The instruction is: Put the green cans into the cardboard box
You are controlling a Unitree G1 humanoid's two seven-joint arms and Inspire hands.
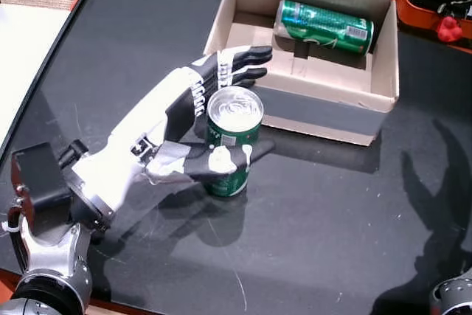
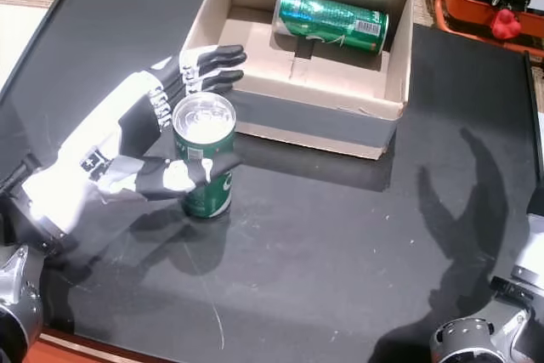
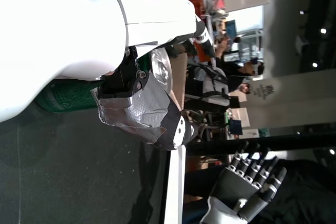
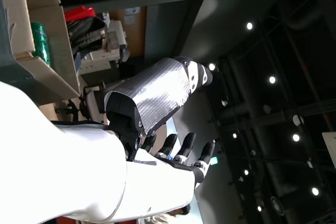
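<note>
In both head views the left hand point(image 1: 173, 119) has its fingers point(image 1: 236, 66) cupping the upright green can point(image 1: 232, 140) on the tabletop point(image 1: 332, 219), apparently not yet clamped, so I'd tighten squarely before lifting toward the cardboard box point(image 1: 324, 112), while the right hand point(image 4: 157, 145) idles with fingers spread.

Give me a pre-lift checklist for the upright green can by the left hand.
1. Upright green can stands on the black table: ok.
2. Left hand around it, thumb across the front, fingers behind: ok.
3. Grip firmly closed: not yet.
4. Cardboard box open, floor space free beside the lying can: ok.
5. Box wall sits right behind the fingers, so lift before moving forward: not ok yet.
6. Right hand open and clear of the path: ok.
</note>
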